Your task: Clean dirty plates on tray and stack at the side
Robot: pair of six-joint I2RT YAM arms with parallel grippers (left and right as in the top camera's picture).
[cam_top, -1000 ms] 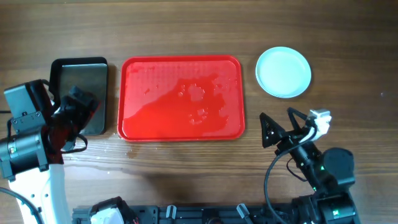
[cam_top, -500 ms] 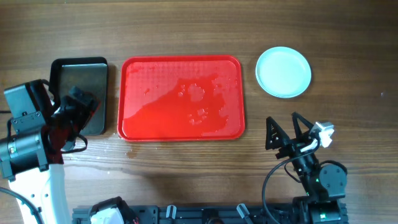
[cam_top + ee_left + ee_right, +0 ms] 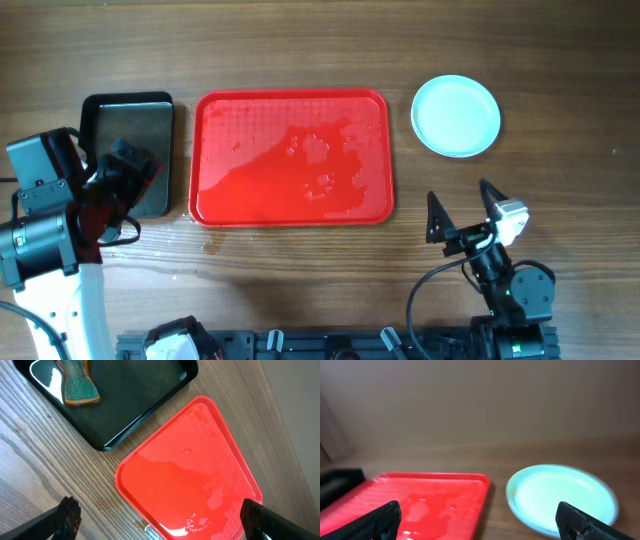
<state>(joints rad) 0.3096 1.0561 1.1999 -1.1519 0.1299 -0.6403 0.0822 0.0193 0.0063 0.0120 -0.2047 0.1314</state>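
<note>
The red tray [image 3: 240,120] lies in the middle of the table, wet and with no plates on it; it also shows in the left wrist view [image 3: 165,485] and the right wrist view [image 3: 430,495]. The pale mint plates [image 3: 456,115] sit stacked to the tray's right, also in the right wrist view [image 3: 560,495]. My left gripper [image 3: 160,520] is open and empty just left of the tray. My right gripper [image 3: 462,212] is open and empty, near the front edge, below the plates.
A black metal pan [image 3: 128,140] sits left of the tray and holds a green and orange sponge [image 3: 75,385]. Water drops lie on the wood by the tray's front left corner.
My right arm has drawn back toward the front edge and turned, its open fingers now pointing up toward the plates. The left arm, tray and plates have not moved.
</note>
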